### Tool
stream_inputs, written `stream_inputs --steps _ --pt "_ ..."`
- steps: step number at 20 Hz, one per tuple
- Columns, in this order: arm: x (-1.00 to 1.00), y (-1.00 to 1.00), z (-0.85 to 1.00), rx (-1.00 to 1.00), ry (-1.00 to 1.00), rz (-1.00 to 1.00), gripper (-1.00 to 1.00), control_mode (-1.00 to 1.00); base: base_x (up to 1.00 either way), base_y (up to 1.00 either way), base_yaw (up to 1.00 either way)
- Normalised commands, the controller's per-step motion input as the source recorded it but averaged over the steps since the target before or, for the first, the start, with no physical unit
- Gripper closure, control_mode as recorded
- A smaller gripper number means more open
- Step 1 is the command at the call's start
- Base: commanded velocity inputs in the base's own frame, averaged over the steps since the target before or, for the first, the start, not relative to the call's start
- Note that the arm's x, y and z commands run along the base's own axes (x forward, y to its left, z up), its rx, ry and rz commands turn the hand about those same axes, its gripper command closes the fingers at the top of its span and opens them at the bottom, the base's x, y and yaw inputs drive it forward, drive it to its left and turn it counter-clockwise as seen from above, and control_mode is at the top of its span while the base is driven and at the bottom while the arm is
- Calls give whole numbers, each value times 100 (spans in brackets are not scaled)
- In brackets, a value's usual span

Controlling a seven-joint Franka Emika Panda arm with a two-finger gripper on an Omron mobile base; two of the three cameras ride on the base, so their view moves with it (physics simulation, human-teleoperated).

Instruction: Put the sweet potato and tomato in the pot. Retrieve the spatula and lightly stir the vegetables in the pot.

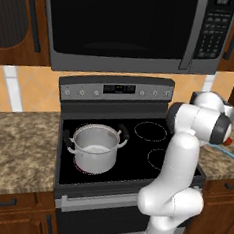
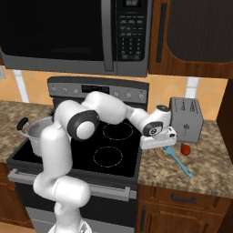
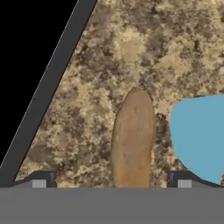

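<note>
End effector (image 3: pixel 111 183), fingers spread wide, hangs low over the sweet potato (image 3: pixel 132 142) on the granite tabletop (image 3: pixel 131 52), spatula (image 3: pixel 199 135) at its 3 o'clock. First pickup looks under way; next, descend, clamp, carry to the empty pot (image 1: pixel 95 148).

You face a black-topped stove (image 1: pixel 135 156) between speckled granite counters (image 1: pixel 16 145), with wooden cabinets (image 1: pixel 10 212) below. At twelve o'clock hangs a microwave (image 1: pixel 127 24); at two o'clock stands a toaster (image 2: pixel 186 119).
</note>
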Motion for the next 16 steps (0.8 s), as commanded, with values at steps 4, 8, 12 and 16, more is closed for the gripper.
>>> stream_inputs --steps 4,8,12,16 --pt "27 -15 -22 0 0 7 -100 -100 0 0 0" --pt "20 -14 -23 0 2 7 -100 -100 0 0 0" --pt "6 -3 -30 0 2 7 -100 -100 0 0 0" --pt "0 0 -33 0 0 6 100 -100 0 0 0"
